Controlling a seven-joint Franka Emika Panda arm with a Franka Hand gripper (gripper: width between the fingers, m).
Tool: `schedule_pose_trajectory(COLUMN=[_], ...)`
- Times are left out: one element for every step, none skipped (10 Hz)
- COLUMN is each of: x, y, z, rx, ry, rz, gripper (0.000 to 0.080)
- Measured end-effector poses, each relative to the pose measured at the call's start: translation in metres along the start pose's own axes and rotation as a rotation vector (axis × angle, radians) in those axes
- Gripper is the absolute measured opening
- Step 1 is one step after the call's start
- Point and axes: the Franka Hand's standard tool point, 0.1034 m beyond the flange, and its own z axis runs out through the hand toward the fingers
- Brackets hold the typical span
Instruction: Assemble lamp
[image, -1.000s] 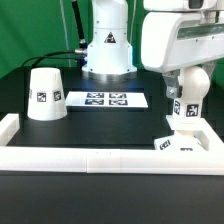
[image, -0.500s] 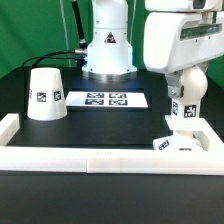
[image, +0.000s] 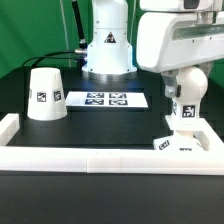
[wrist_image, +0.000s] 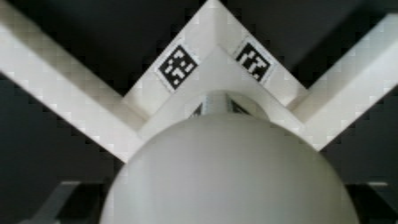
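The white lamp base (image: 186, 144) lies flat at the exterior view's right, inside the corner of the white fence. The bulb (image: 184, 113) stands upright on the base, its tag facing the camera. My gripper (image: 182, 98) comes down from above and is shut on the bulb's upper part. In the wrist view the bulb's round head (wrist_image: 222, 172) fills the foreground, and a tagged corner of the base (wrist_image: 212, 58) shows beyond it. The fingertips show on either side of the bulb. The cone-shaped shade (image: 44, 94) stands alone at the exterior view's left.
The marker board (image: 107, 99) lies in the middle of the black table. The white robot pedestal (image: 107, 48) stands behind it. A white fence (image: 90, 159) runs along the front edge and up both sides.
The arm's wrist housing has shifted slightly toward the exterior view's left. The bulb stays upright on the base in my grip. The shade has not moved.
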Motion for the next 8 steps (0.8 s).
schedule_pose_trajectory(x=[0.0002, 0.0001, 0.0001, -0.0002, -0.0002, -0.0003, -0.0005, -0.0007], y=[-0.0011, -0.0011, -0.001, -0.0003, -0.0002, -0.0005, -0.0014, -0.002], z=[0.0002, 0.0002, 0.0002, 0.0001, 0.0, 0.0001, 0.0003, 0.0003], rx=[0.004, 0.004, 0.005, 0.009, 0.01, 0.01, 0.005, 0.003], ry=[0.001, 0.001, 0.001, 0.002, 0.002, 0.0, -0.004, -0.007], rz=[0.141, 0.236, 0.306, 0.411, 0.511, 0.619, 0.719, 0.821], gripper=[0.0577, 0.0577, 0.0579, 0.0579, 0.0579, 0.0579, 0.0579, 0.0579])
